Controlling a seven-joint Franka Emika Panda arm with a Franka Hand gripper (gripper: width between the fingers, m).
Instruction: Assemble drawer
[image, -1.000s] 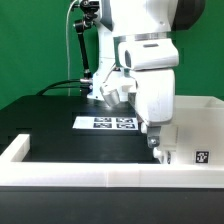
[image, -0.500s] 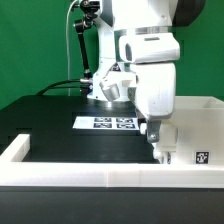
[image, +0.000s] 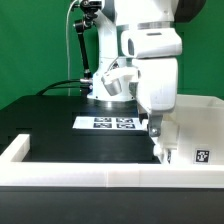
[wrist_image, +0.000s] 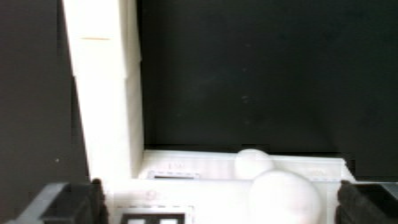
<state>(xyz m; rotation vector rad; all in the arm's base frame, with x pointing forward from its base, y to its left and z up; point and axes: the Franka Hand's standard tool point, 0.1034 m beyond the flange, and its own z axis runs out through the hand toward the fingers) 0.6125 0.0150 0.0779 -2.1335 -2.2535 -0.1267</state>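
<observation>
In the exterior view my gripper (image: 157, 149) hangs low at the right, just over the near left corner of the large white drawer housing (image: 198, 128), which carries a square tag (image: 201, 155). In the wrist view the two dark fingertips (wrist_image: 68, 203) stand wide apart, with the gripper (wrist_image: 217, 206) open over a white drawer part. That part has a rounded knob (wrist_image: 285, 192) and a tag (wrist_image: 160, 215). The jaws straddle the white part; I cannot tell if they touch it. No separate small tray shows.
The marker board (image: 108, 123) lies flat on the black table (image: 60, 125) behind the gripper. A long low white rim (image: 90, 172) runs along the table's front and turns up at the exterior view's left. The arm's base stands behind the board.
The arm and gripper have risen a little. The housing and its tag have not moved.
</observation>
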